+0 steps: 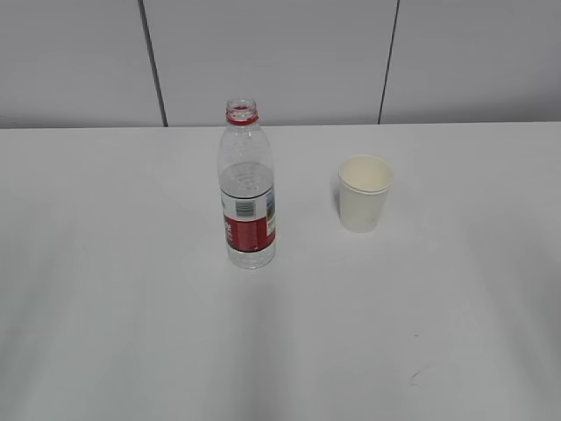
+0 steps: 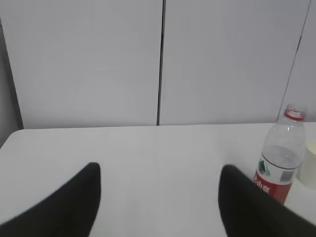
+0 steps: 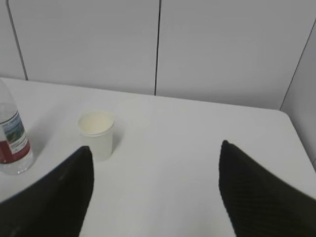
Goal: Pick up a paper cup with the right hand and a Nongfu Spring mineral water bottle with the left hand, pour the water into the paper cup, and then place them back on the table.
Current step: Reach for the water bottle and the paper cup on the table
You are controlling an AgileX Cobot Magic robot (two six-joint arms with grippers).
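Observation:
The Nongfu Spring bottle [image 1: 246, 189] stands upright and uncapped on the white table [image 1: 131, 307], left of centre. The off-white paper cup [image 1: 364, 193] stands upright to its right. Neither arm shows in the exterior view. My left gripper [image 2: 159, 182] is open and empty, with the bottle [image 2: 280, 165] far off at its right and a sliver of the cup [image 2: 310, 165] at the frame edge. My right gripper [image 3: 155, 168] is open and empty; the cup [image 3: 97, 133] stands beyond its left finger [image 3: 64, 192] and the bottle [image 3: 12, 138] is at the far left.
A grey panelled wall [image 1: 280, 53] with dark seams stands behind the table. A small dark speck [image 1: 414, 378] marks the tabletop at the front right. The table's right edge [image 3: 298, 138] shows in the right wrist view.

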